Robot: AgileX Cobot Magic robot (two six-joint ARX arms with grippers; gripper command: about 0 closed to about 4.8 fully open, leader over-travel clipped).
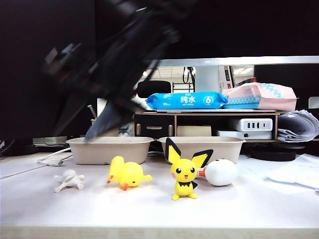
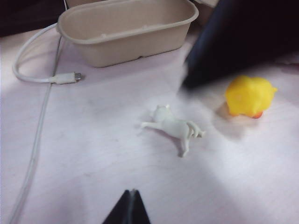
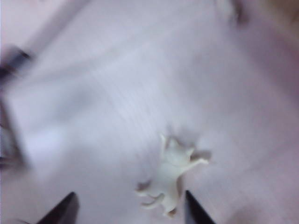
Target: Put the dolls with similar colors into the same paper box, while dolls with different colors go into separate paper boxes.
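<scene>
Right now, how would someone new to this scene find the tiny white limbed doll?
Start at the left paper box; the tiny white doll lies on the table in front of it, left of the yellow duck doll. It alone is thin, pale and sprawled.

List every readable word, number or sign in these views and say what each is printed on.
"纯水": white characters on the blue wet-wipe pack on the shelf behind the paper boxes.
"6": in a white circle on the same pack.
Small print under "纯水" is too small to read.
The pink package beside it shows no legible text.
Both wrist views show no text.
</scene>
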